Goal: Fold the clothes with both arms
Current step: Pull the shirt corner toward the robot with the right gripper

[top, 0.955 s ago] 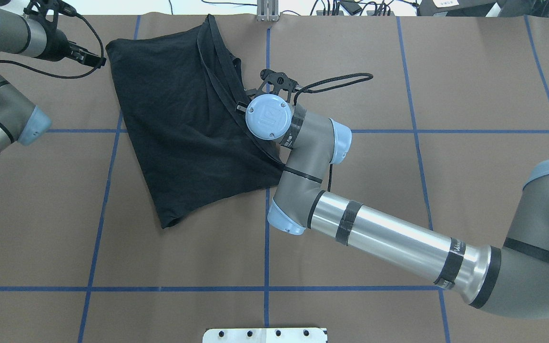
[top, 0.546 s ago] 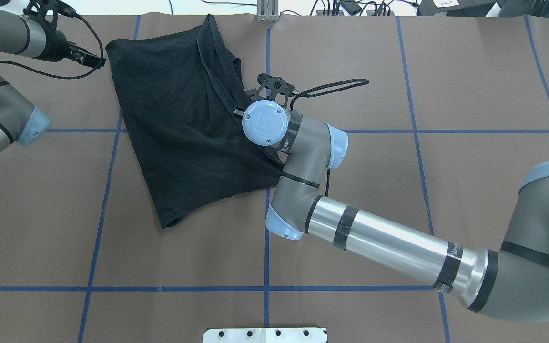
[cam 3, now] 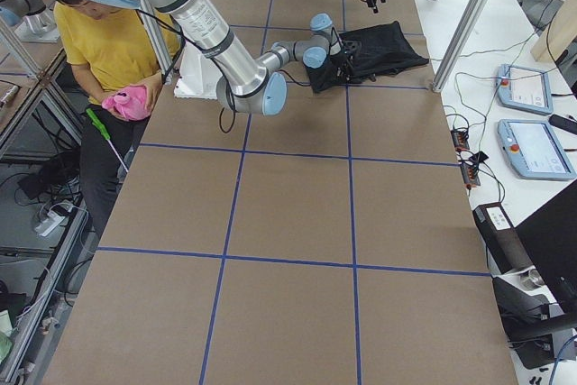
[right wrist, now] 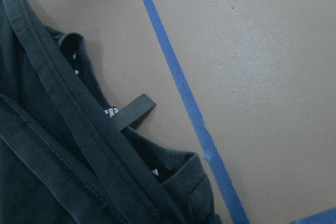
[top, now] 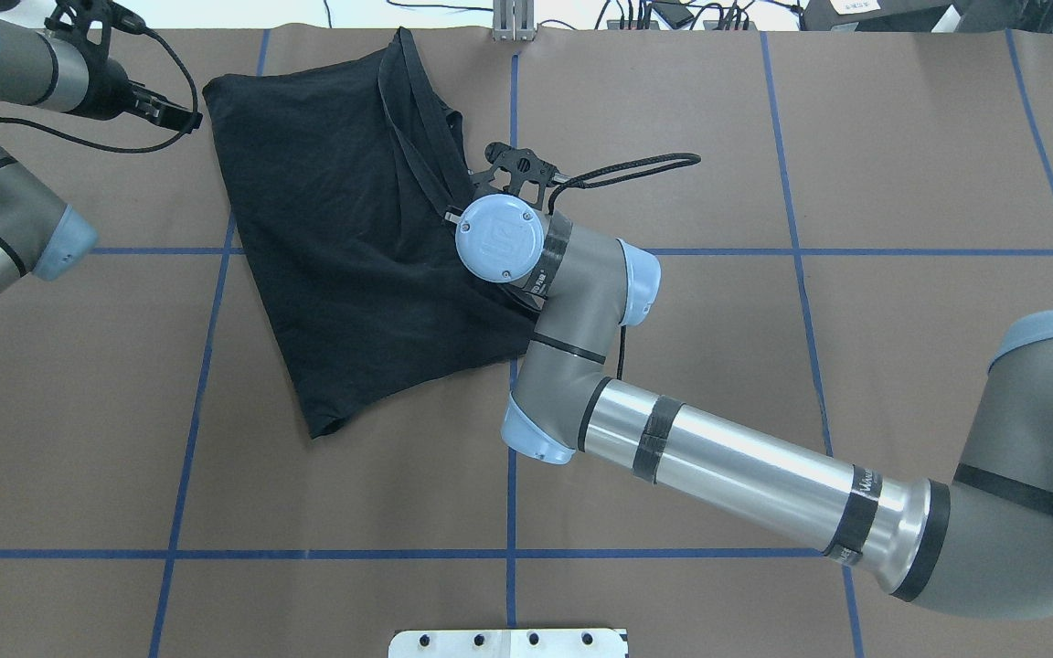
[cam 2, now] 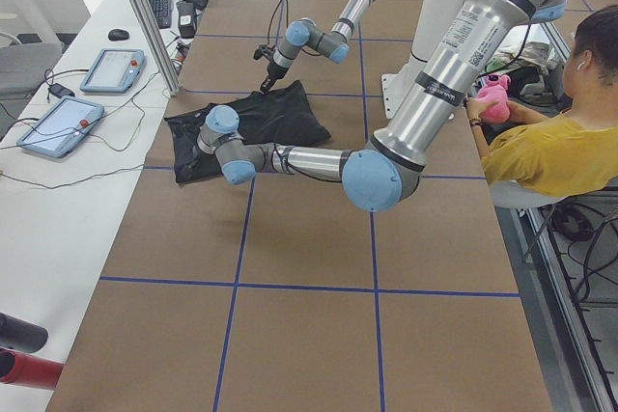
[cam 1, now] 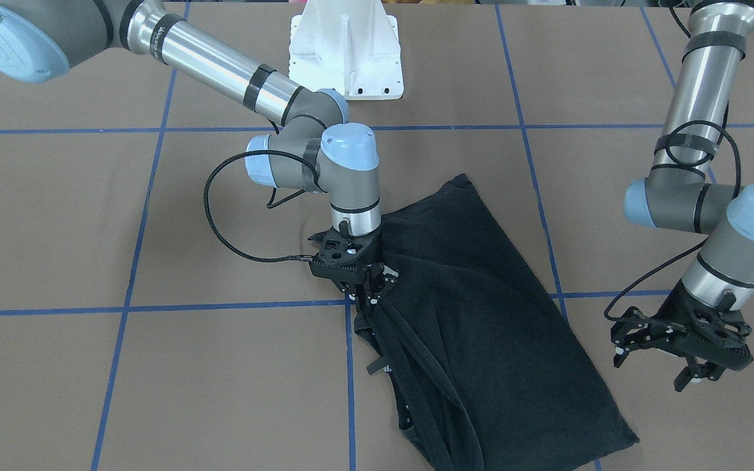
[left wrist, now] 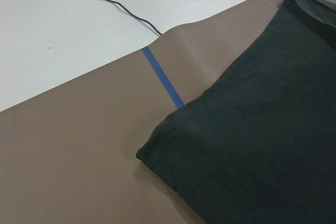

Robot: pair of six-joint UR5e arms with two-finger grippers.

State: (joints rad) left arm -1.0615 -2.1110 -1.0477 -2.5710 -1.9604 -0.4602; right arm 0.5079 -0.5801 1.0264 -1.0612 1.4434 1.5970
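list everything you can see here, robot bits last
T-shirt: one, black, lying rumpled on the table's far side, mostly in the robot's left half
table cover: one, brown, spread over the whole table
tape lines: several, blue, a grid on the cover
pedestal: one, white, at the robot's edge of the table
touch pendants: two, grey-blue, on the white side bench
keyboard: one, black, same bench
person: one, yellow shirt, beside the pedestal
toy: one, pink, in the person's hands
right arm: silver-grey, reaching to the T-shirt
left arm: silver-grey, beside the T-shirt
right gripper: black, closing on the T-shirt's edge
left gripper: black, open, off the cloth
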